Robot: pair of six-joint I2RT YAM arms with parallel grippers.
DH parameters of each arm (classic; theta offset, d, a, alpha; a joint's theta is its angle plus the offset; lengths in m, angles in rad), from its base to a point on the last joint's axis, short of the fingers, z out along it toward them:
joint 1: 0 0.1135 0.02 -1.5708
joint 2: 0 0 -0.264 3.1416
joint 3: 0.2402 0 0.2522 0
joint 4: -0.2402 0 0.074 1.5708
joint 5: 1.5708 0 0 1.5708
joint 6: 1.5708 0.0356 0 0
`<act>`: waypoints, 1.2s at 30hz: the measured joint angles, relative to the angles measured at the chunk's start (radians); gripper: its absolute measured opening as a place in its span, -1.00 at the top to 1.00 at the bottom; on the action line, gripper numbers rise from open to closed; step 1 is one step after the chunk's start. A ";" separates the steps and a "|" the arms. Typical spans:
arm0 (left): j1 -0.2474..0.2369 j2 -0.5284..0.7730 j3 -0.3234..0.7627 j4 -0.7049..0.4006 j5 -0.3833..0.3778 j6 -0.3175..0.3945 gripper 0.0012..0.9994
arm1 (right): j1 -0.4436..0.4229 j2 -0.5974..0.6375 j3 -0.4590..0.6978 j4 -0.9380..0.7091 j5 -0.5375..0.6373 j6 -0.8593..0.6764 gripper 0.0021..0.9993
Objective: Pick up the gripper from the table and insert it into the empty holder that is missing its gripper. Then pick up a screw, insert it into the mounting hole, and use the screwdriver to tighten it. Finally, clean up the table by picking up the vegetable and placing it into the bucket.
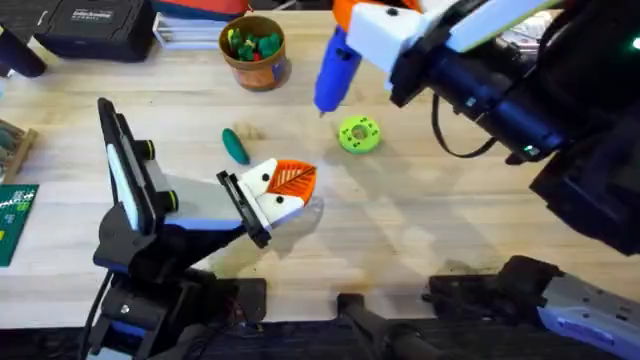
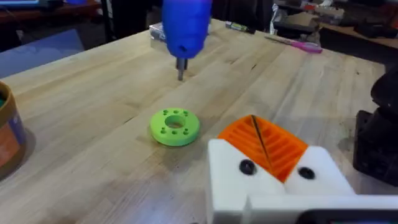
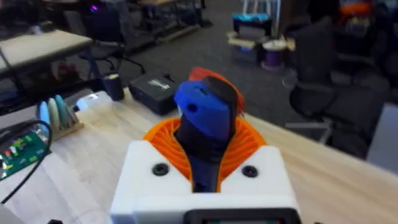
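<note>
Screwdriver, blue, is clasped by the right gripper at the upper middle of the frame, above the light wooden table; left gripper grip I cannot tell; office chairs behind

Blue screwdriver, green vegetable

A pale wooden worktop with visible grain and a matt finish is seen. The screwdriver is made of smooth, slightly glossy blue plastic with a thin metal tip. Ribbed orange plastic and smooth white plastic are shown on the left end effector.
</note>
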 joint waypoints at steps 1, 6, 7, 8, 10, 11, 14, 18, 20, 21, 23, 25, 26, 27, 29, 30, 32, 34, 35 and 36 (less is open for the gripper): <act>0.000 0.000 0.000 0.000 0.000 0.000 0.97 | 0.011 0.002 0.000 0.022 -0.011 -0.015 0.71; 0.000 0.000 0.000 0.000 0.000 0.000 0.97 | 0.025 0.000 0.001 0.088 -0.115 -0.054 0.72; 0.000 0.000 0.000 0.000 0.000 0.000 0.97 | 0.026 0.000 0.001 0.086 -0.134 -0.054 0.72; 0.000 0.000 0.000 0.000 0.000 0.000 0.97 | 0.026 0.000 0.003 0.083 -0.155 -0.052 0.72; 0.000 0.000 0.000 0.000 0.000 0.000 0.97 | 0.026 0.000 0.010 0.077 -0.192 -0.043 0.72; 0.000 0.000 0.000 0.000 0.000 0.000 0.97 | 0.026 0.000 0.016 0.078 -0.209 -0.037 0.72; 0.000 0.000 0.000 0.000 0.000 0.000 0.97 | 0.037 0.000 0.038 0.087 -0.257 -0.026 0.73; 0.000 0.000 0.000 0.000 0.000 0.000 0.97 | 0.085 0.021 0.056 0.138 -0.299 -0.019 0.73; 0.000 0.000 0.000 0.000 0.000 0.000 0.97 | 0.112 0.041 0.061 0.162 -0.313 -0.015 0.74; 0.000 0.000 0.000 0.000 0.000 0.000 0.97 | 0.124 0.051 0.061 0.171 -0.318 -0.015 0.74; 0.000 0.000 0.000 0.000 0.000 0.000 0.97 | 0.148 0.077 0.061 0.192 -0.326 -0.010 0.74; 0.000 0.000 0.000 0.000 0.000 0.000 0.97 | 0.164 0.098 0.061 0.199 -0.331 -0.008 0.74; 0.000 0.000 0.000 0.000 0.000 0.000 0.97 | 0.170 0.107 0.061 0.198 -0.333 -0.008 0.74; 0.000 0.000 0.000 0.000 0.000 0.000 0.97 | 0.173 0.113 0.061 0.195 -0.336 -0.008 0.74; 0.000 0.000 0.000 0.000 0.000 0.000 0.97 | 0.174 0.121 0.061 0.183 -0.336 -0.008 0.75; 0.000 0.000 0.000 0.000 0.000 0.000 0.97 | 0.173 0.122 0.061 0.175 -0.347 -0.009 0.75; 0.000 0.000 0.000 0.000 0.000 0.000 0.97 | 0.171 0.122 0.061 0.176 -0.366 -0.015 0.75; 0.000 0.000 0.000 0.000 0.000 0.000 0.97 | 0.171 0.122 0.061 0.175 -0.382 -0.020 0.75; 0.000 0.000 0.000 0.000 0.000 0.000 0.97 | 0.171 0.122 0.061 0.175 -0.388 -0.021 0.75; 0.000 0.000 0.000 0.000 0.000 0.000 0.97 | 0.171 0.122 0.061 0.175 -0.391 -0.022 0.75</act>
